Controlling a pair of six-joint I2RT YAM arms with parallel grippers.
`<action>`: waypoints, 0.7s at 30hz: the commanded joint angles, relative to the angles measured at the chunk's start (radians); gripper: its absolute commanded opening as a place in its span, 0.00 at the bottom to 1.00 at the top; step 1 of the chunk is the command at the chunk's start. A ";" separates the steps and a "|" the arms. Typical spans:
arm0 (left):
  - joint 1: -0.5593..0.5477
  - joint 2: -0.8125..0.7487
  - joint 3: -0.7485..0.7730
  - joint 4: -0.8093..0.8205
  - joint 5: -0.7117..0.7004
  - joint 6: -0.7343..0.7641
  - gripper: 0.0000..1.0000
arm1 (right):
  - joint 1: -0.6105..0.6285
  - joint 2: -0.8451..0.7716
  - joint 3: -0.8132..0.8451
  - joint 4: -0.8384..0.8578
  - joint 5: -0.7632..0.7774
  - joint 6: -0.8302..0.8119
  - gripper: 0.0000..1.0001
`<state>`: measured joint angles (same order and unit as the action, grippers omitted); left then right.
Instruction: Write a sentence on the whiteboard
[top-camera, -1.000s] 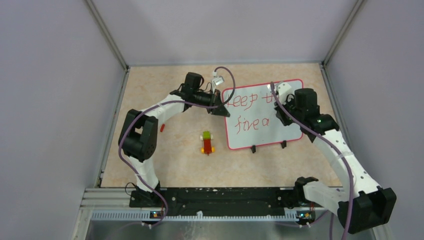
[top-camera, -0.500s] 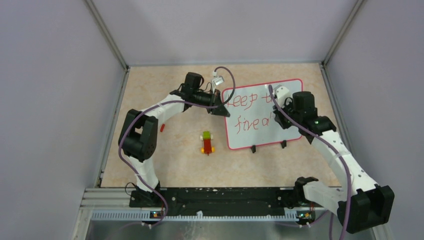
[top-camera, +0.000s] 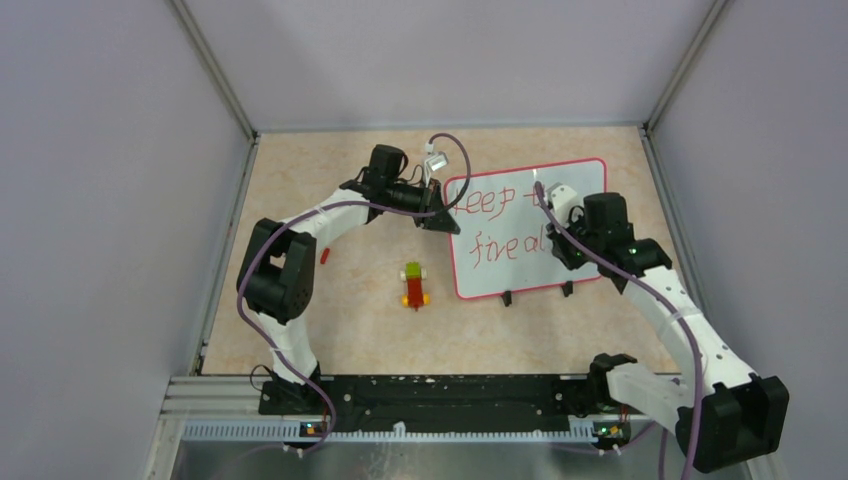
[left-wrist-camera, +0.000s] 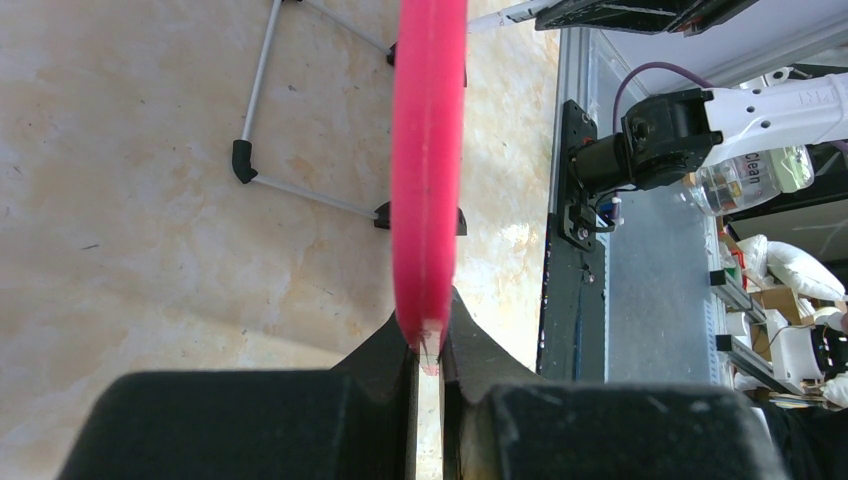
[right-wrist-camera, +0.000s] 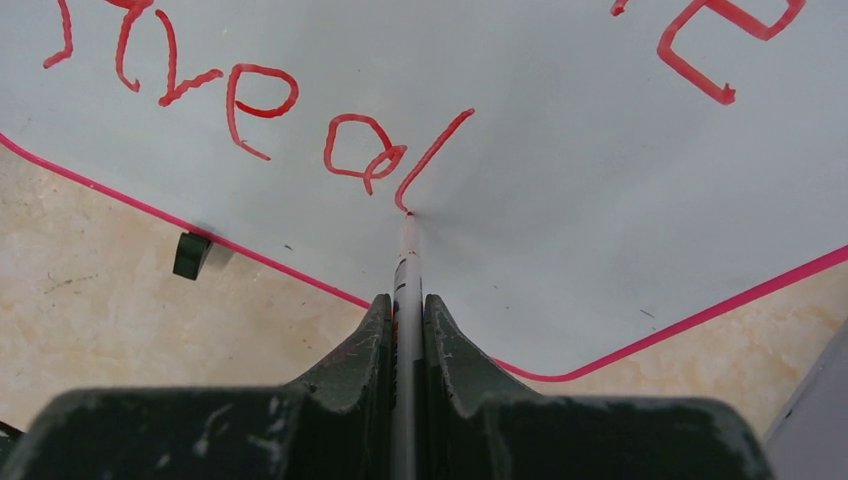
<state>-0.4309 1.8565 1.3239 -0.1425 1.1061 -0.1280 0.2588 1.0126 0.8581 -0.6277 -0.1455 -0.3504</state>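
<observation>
The whiteboard (top-camera: 510, 255) rests on a stand above the table at the right centre, white with a red-pink rim and red handwriting in two lines. My left gripper (top-camera: 441, 222) is shut on its left edge; in the left wrist view the pink rim (left-wrist-camera: 428, 180) sits edge-on between the jaws of the gripper (left-wrist-camera: 428, 345). My right gripper (top-camera: 562, 243) is over the board's right half, shut on a thin marker (right-wrist-camera: 408, 270). The marker tip touches the whiteboard (right-wrist-camera: 560, 190) at the bottom of a slanted red stroke after "fivea".
A small toy of green, yellow and red blocks (top-camera: 414, 285) lies left of the board. A small red piece (top-camera: 325, 255) lies near the left arm. Two black clip feet (top-camera: 507, 297) stick out at the board's near edge. Walls enclose the table.
My right gripper has moved toward the near edge, drawing a new slanted stroke after "fivea". The left arm and the board have not moved.
</observation>
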 joint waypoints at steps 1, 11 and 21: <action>0.000 -0.019 0.012 0.021 0.023 0.021 0.00 | -0.008 -0.036 0.085 -0.013 0.037 -0.021 0.00; 0.000 -0.023 0.009 0.020 0.028 0.025 0.00 | -0.008 -0.008 0.115 0.013 0.014 0.000 0.00; 0.000 -0.023 0.011 0.018 0.027 0.029 0.00 | -0.008 0.027 0.080 0.071 0.048 -0.004 0.00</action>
<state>-0.4309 1.8565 1.3239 -0.1429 1.1072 -0.1257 0.2588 1.0359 0.9424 -0.6140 -0.1246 -0.3561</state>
